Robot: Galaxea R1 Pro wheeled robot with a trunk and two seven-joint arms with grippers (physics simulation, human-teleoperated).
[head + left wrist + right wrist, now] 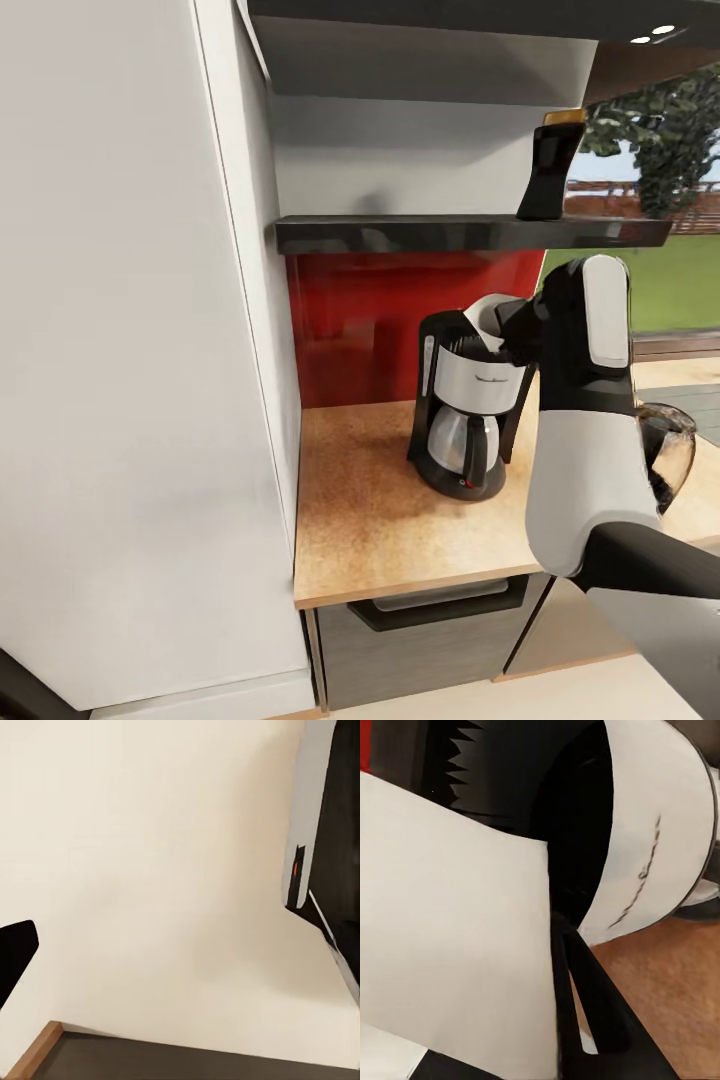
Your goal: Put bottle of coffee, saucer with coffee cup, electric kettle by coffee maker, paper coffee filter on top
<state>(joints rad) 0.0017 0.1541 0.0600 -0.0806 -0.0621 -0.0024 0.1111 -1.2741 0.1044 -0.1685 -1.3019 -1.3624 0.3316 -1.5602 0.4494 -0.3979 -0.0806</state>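
1. Coffee maker stands on the countertop below the kitchen shelf.
2. Right gripper pinches the paper coffee filter right over the maker's top.
3. Bottle of coffee sits on the shelf.
4. Electric kettle is partly hidden behind the right arm.
5. Left gripper's fingers: cannot tell.

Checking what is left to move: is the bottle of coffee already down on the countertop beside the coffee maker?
No. The bottle of coffee stands up on the kitchen shelf, above the coffee maker on the countertop.
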